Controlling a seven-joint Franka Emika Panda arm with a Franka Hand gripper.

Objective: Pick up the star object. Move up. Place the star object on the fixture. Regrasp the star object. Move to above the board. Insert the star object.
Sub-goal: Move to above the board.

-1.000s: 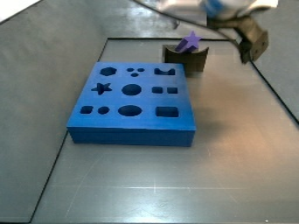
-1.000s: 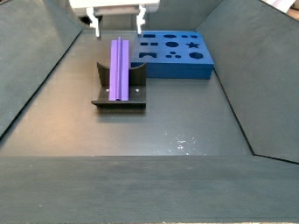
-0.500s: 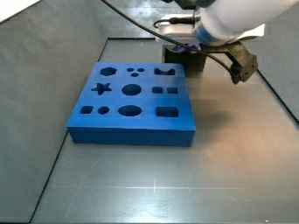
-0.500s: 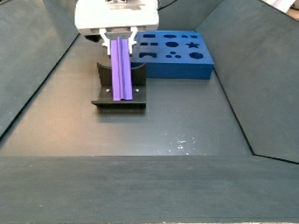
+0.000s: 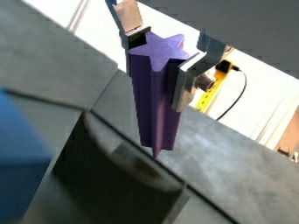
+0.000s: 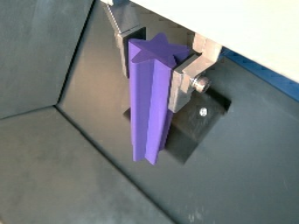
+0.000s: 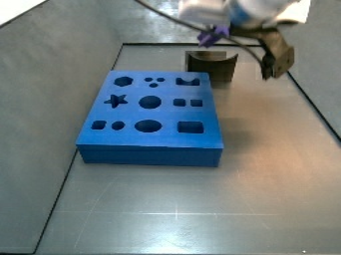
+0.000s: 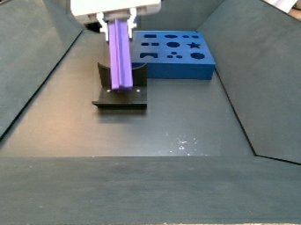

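Above one fixture (image 8: 121, 93) we log one gripper (image 8: 122, 19) clamping one purple star object (image 8: 121, 54); beside them, one blue board (image 8: 178, 55).

The hand (image 8: 119, 21) has risen from its lower position of half a second ago, lifting the purple star object (image 8: 121, 54) clamped between its fingers (image 6: 183, 80) so its lower end now hangs clear above the fixture (image 8: 120, 95).
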